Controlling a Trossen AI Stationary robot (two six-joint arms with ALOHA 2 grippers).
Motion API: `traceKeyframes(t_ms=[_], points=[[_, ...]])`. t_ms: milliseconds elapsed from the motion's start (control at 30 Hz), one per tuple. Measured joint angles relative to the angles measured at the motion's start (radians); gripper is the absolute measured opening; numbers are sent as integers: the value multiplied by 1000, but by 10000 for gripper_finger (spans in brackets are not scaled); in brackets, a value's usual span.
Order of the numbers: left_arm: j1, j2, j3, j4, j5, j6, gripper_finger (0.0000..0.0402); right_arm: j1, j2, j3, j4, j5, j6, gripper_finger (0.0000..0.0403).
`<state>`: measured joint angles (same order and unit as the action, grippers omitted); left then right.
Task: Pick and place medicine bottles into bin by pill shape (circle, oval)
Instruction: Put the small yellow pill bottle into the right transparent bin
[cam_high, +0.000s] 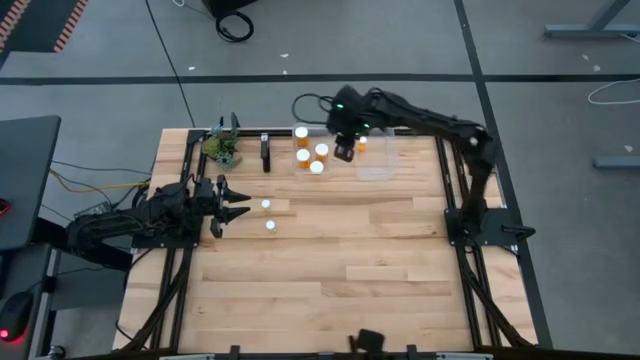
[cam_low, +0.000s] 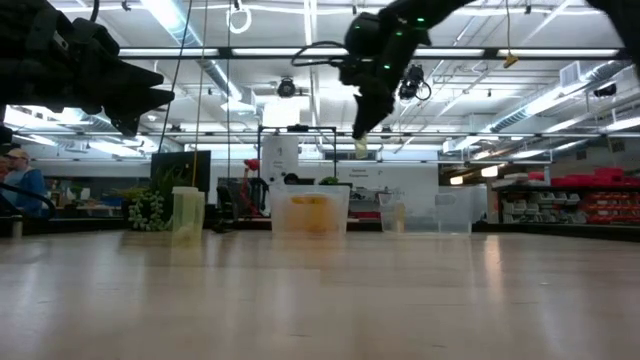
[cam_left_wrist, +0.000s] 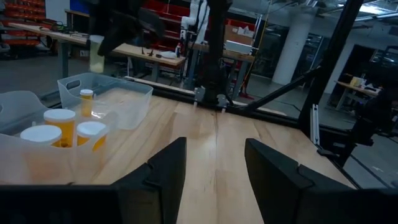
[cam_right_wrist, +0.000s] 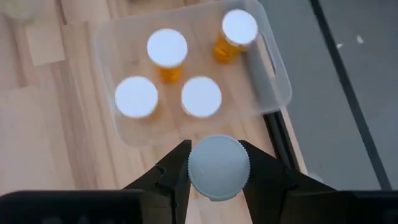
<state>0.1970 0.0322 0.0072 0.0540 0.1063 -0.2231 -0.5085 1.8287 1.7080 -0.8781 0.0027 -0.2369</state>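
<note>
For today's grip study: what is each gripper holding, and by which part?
The right gripper clamps a medicine bottle by its body, just below the white cap. The left gripper is open, holding nothing.

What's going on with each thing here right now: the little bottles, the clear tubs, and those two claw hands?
Right gripper: shut on a white-capped bottle, raised above the table's far edge.
Left gripper: open, holding nothing, waiting at the table's left side.
Bin with four bottles: bottles upright, capped.
Second clear bin: holds one upright bottle.
Two loose bottles: standing on the table near the left gripper.
</note>
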Motion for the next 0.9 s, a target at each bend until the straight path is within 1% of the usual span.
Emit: traceKeyframes(t_ms=[100,200,400,667,800,900], points=[[0,0,0,0,0,0,172,-26,-119,-178,118,-4,15,130],[0,0,0,0,0,0,172,-54,-213,-307,187,-3,32,130],[0,0,0,0,0,0,172,-87,-337,-460,220,-4,46,131],[0,0,0,0,0,0,172,-137,-410,-577,252,-6,47,131],[0,0,0,0,0,0,172,-174,-406,-633,308,-15,70,131],[0,0,0,0,0,0,172,-203,-375,-662,347,-35,95,131]])
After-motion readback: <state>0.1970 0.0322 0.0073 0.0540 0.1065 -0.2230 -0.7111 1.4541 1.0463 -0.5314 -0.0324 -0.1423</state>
